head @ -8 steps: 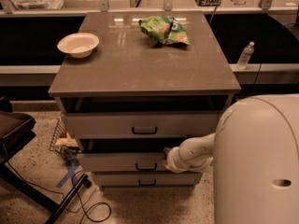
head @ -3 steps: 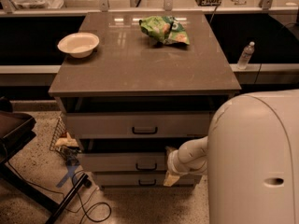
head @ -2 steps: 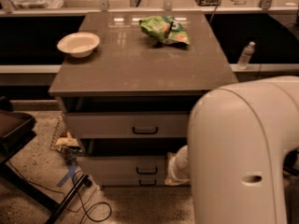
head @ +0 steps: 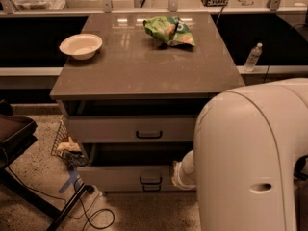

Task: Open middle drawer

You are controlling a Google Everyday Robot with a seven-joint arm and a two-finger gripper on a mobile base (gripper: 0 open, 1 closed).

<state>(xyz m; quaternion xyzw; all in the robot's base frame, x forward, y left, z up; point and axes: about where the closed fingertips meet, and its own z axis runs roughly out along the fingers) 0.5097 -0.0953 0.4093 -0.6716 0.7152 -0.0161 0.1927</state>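
Note:
The middle drawer point(head: 120, 176) is a pale grey front with a small black bar handle point(head: 150, 180), below the taller top drawer point(head: 130, 128). A dark gap shows above its front panel, so it stands slightly out. The narrow bottom drawer's handle point(head: 151, 188) sits just under it. My gripper point(head: 179, 175) is at the right end of the middle drawer's front, to the right of the handle. My big pale arm housing point(head: 250, 162) fills the lower right and hides most of the gripper.
On the brown cabinet top point(head: 139, 66) are a white bowl point(head: 81, 45) and a green chip bag point(head: 169, 31). A water bottle point(head: 252, 57) stands on the right ledge. A black chair point(head: 14, 134), wire basket point(head: 67, 143) and floor cables point(head: 91, 211) are on the left.
My arm housing has swung left and covers more of the cabinet's right side. The gripper stays by the middle drawer's right end. The drawer front has come further out.

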